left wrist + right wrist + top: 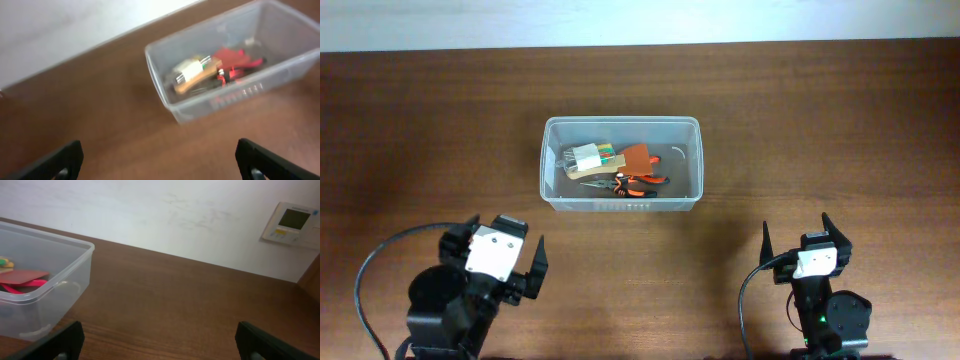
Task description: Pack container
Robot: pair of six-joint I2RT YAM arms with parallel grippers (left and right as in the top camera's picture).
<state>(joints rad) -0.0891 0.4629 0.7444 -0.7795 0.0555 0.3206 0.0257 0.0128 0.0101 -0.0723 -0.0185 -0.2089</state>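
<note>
Both my claws hang spread wide and hold nothing. The left claw (500,255) is at the near left of the surface (820,120) and the right claw (797,232) at the near right. Both are well apart from the container (620,121), which sits upright at the middle of the surface, toward the far side.

Inside it lie orange-handled pliers (632,183) against the near wall, a small clear box (588,158) of coloured pieces at the left, and a reddish-brown piece (638,155) just right of the box. I see nothing loose outside the container in any view, so I judge the packing is done or nearly so, and the step in hand is holding off.

To do that well, I should keep both claws low and near me, away from the rim. The container is light plastic, and a brush against its near wall would likely slide it. If another item does come, I would lower it into the small free strip at the far right end, where nothing would be struck.

As for writing, the near wall carries a faint raised mark (237,95), too blurred to read. A wall panel (292,222) with a small screen shows beyond the surface in the right wrist view, its lettering too small to make out. No brand is legible on the tools.
</note>
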